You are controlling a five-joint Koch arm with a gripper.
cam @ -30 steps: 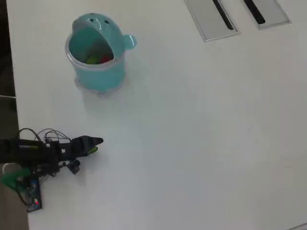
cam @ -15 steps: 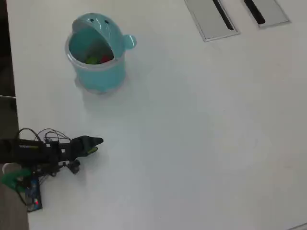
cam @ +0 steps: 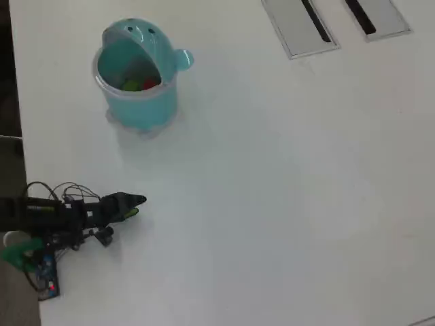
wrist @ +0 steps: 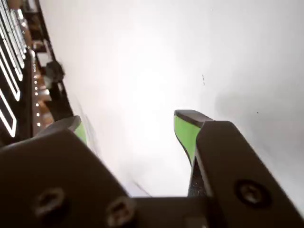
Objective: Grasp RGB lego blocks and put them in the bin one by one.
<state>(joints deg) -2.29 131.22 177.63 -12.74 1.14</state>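
The gripper (cam: 138, 201) hovers empty, jaws apart, over bare white table (cam: 285, 190), well apart from the teal bin (cam: 136, 102); red (cam: 149, 85) and yellow-green (cam: 130, 85) blocks lie inside; blue unseen; the task looks near done.

No readable text, labels, brands or numbers in either view. The bin (cam: 136, 75) bears only face-like holes, no lettering. The 2 grey panels (cam: 299, 26) at the table's top edge in the overhead view carry black bars, no legible marks.
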